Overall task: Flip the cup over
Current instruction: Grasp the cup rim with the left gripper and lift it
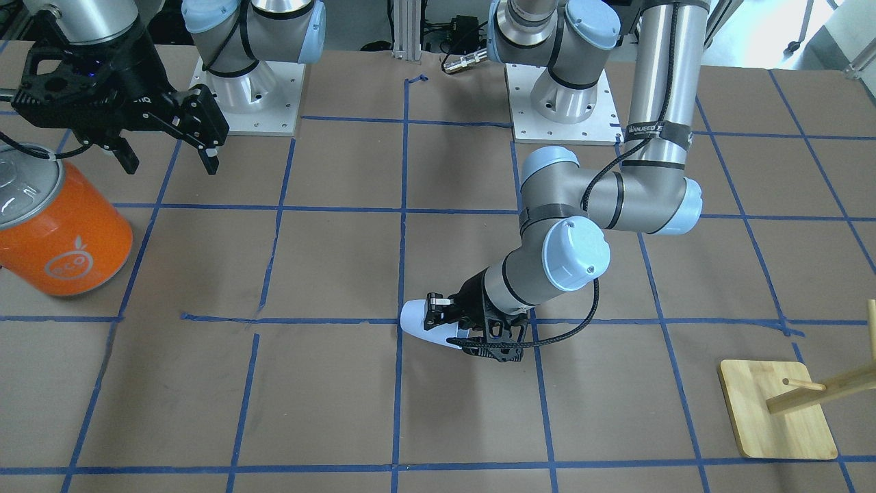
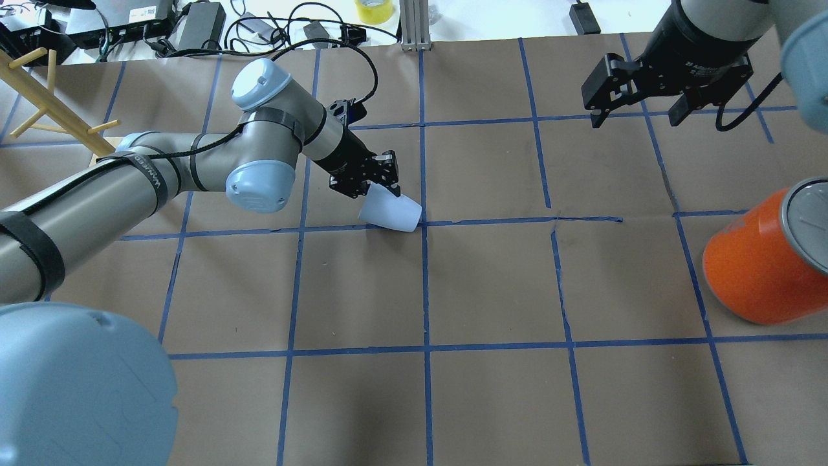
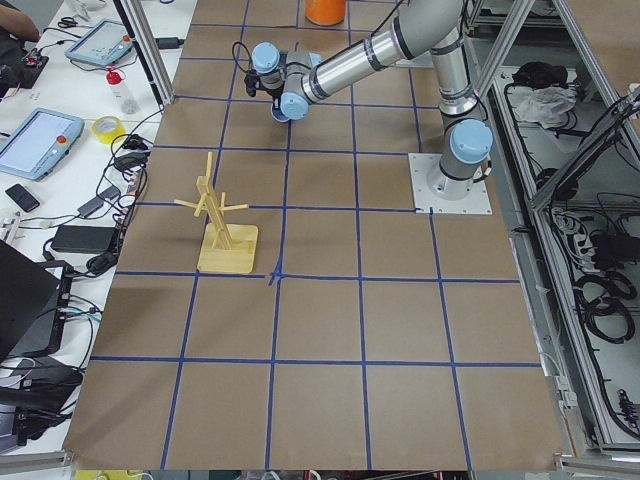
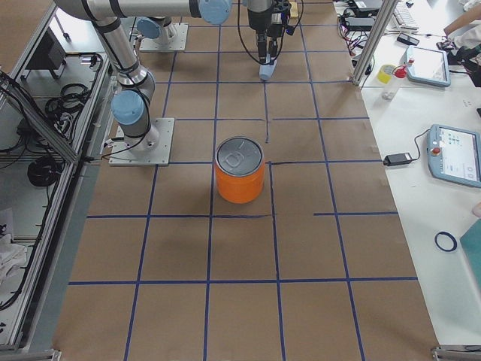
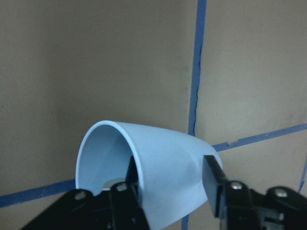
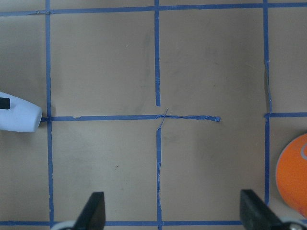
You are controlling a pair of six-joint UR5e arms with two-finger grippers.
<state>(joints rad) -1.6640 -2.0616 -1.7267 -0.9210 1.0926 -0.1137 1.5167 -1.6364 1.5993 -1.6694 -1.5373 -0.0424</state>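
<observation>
The cup [image 2: 392, 212] lay tipped on its side near the middle of the table, its narrow base pointing at the crossing of two blue tape lines [image 2: 424, 278] and its wider mouth turned back toward the left arm. I could not tell whether the base was resting on the brown paper or hanging just clear of it. The left gripper [image 2: 381, 183] was closing on the rim. In its wrist view one finger [image 5: 125, 179] sat inside the mouth and the other [image 5: 213, 184] outside, with only the thin wall between them. I judged the flip to be mid-turn, so the job was to roll the wrist until the cup was over. I wanted to turn slowly about the rim, because a thin plastic wall gripped at one edge could bend or slide out. I also wanted enough height for the base to swing without scraping the paper. I meant to lower the cup until it sat flat before easing the fingers apart. The right gripper [image 2: 637, 113] hung with its fingers spread and nothing between them, well apart from the cup. It was nearer the orange can [image 2: 763, 265], so I saw no reason to move it.
</observation>
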